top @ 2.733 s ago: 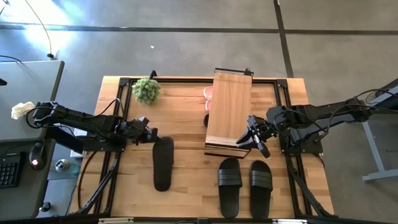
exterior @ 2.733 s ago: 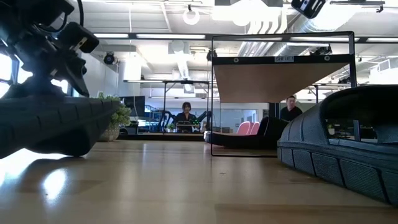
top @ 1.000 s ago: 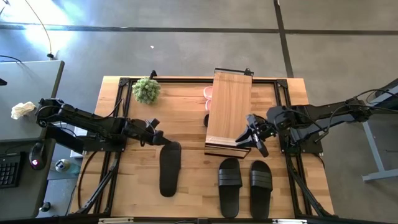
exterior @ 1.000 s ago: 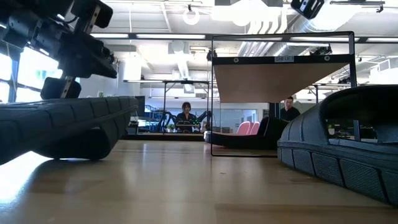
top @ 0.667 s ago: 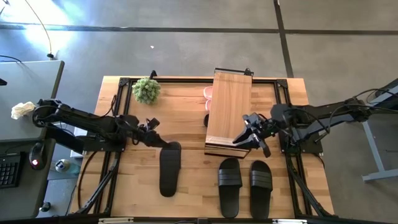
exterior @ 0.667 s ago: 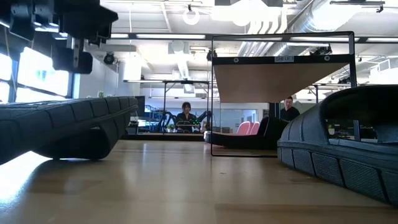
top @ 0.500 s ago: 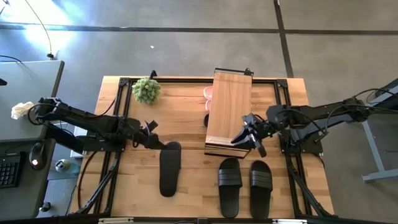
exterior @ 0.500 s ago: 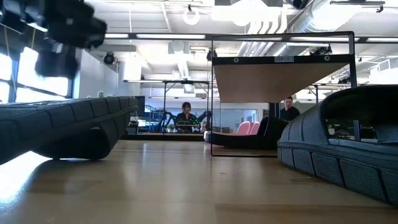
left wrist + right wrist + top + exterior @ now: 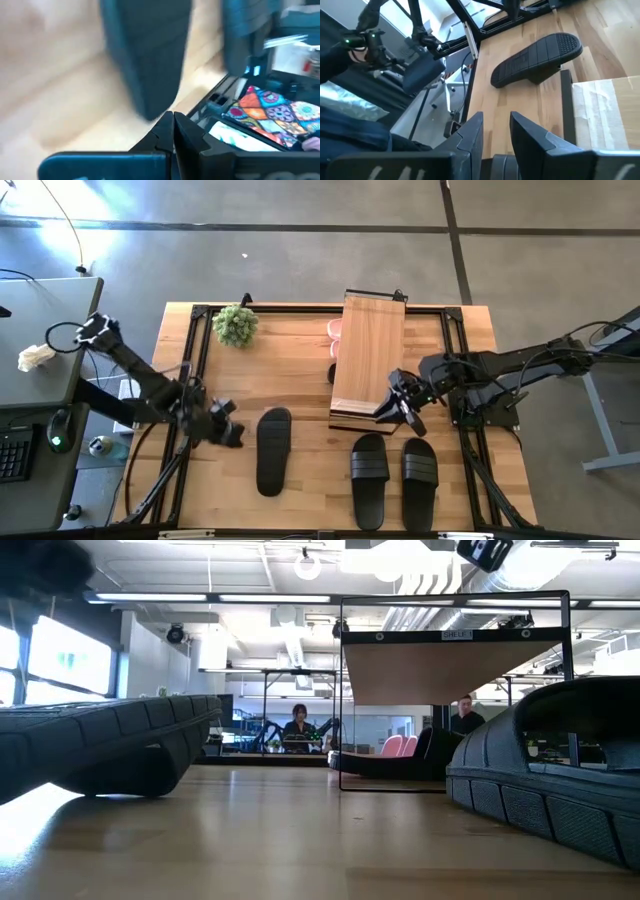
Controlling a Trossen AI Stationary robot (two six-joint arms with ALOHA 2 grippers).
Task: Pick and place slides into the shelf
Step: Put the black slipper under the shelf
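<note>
Left gripper [image 9: 228,433] hung low at table's left edge, fingers shut, holding nothing. Right gripper [image 9: 398,406] sat by shelf [image 9: 368,360] near corner, fingers partly apart, empty. Pink slides [image 9: 334,330] peeked from under shelf top. Lone black slide [image 9: 272,450] lay flat, sole up, lengthwise near-to-far. Black pair [image 9: 393,476] lay side by side, same way.

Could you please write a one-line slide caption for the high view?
Three black ribbed slides lie on the wooden table beside the light-wood shelf, both hands empty.
</note>
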